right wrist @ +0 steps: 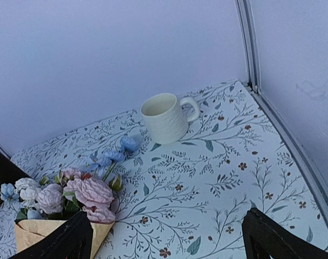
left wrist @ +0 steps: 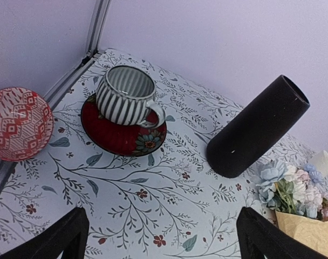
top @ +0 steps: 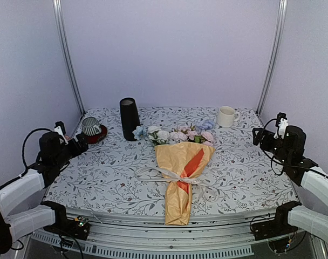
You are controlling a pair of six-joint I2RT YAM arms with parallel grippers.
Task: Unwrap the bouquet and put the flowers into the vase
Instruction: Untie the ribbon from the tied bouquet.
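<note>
Top external: crinkled kraft-paper cone bouquet [top: 177, 178]

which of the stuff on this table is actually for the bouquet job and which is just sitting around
For the job:
- bouquet, wrapped and tied with ribbon
- flowers at its wide end
- black vase

Just lying about:
- white mug
- striped cup on red saucer
- red patterned bowl

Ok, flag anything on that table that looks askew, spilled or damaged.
Nothing spilled or broken: the tall matte black vase, striped cup on its red saucer and white mug stand upright. One oddity: the tan kraft-paper bouquet lies flat, its narrow tip seemingly past the near edge of the floral table.
</note>
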